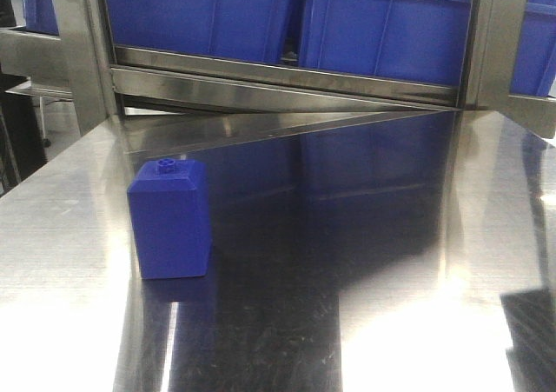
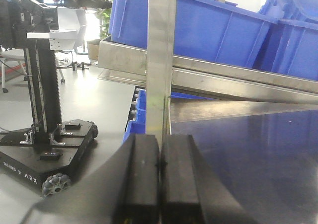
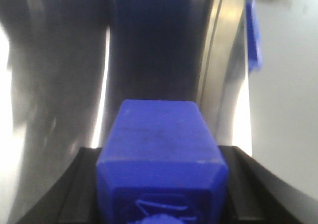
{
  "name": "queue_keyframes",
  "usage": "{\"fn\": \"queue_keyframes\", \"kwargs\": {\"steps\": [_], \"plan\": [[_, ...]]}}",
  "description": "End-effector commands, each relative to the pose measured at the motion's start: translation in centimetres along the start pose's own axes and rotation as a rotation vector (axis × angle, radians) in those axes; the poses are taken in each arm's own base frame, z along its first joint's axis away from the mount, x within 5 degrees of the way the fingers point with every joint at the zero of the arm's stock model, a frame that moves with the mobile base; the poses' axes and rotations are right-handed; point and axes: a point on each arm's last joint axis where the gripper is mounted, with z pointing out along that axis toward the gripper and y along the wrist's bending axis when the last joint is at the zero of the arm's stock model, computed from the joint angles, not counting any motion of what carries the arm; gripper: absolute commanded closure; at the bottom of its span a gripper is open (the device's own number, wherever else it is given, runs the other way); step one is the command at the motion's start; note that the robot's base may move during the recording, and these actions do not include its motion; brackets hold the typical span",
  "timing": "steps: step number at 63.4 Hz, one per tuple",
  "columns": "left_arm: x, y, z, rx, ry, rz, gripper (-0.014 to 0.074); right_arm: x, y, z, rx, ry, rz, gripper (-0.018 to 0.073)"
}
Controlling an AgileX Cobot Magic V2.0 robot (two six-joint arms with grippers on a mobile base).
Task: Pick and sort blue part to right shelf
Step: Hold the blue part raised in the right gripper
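Blue part [image 3: 158, 134]: clamped between the right gripper's fingers [image 3: 74, 184], above the table. Its sloped shoulders and neck end face the wrist camera and its flat base points away. The view is blurred, but the part is clear of the table. It does not show in the front view.

Right gripper [image 3: 162, 154]: grasping the blue part, one black finger on each side of its body.

Left gripper [image 2: 160, 144]: clenched on nothing, pads pressed together, at the table's left edge and facing the post [image 2: 161, 60].

Table [image 1: 391, 262]: bare reflective steel, mirroring the blue above its far edge.

Knob block [image 1: 168, 222]: upright on the table's left part, with a tiny round knob on top, touched by no gripper.

Shelf [image 1: 287, 83]: its steel front rail runs along the table's far edge, just above it.

Bins [image 1: 382, 27]: large, blue and side by side on the shelf, above the table's far edge.

Black base [image 2: 44, 149]: wheeled, carrying a column, on the floor well left of the table.
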Motion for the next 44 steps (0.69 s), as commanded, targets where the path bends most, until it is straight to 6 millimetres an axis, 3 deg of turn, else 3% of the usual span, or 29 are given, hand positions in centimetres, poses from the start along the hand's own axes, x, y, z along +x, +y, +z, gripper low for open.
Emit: {"fn": "queue_keyframes", "kwargs": {"steps": [1, 11, 24, 44], "plan": [[-0.1, 0.1, -0.1, -0.002, -0.083, -0.005, 0.0472, -1.9, -0.1, -2.2, 0.01, -0.297, -0.002, 0.02], [-0.1, 0.1, -0.1, -0.002, -0.083, -0.005, 0.0472, -0.7, -0.2, -4.9, 0.012, -0.489, -0.002, 0.02], [-0.1, 0.1, -0.1, -0.002, -0.083, -0.005, 0.0472, 0.1, -0.2, -7.8, 0.004, -0.6, -0.004, 0.02], [-0.1, 0.1, -0.1, -0.002, -0.083, -0.005, 0.0472, 0.2, -0.1, -8.4, 0.001, -0.619, -0.004, 0.02]]}}
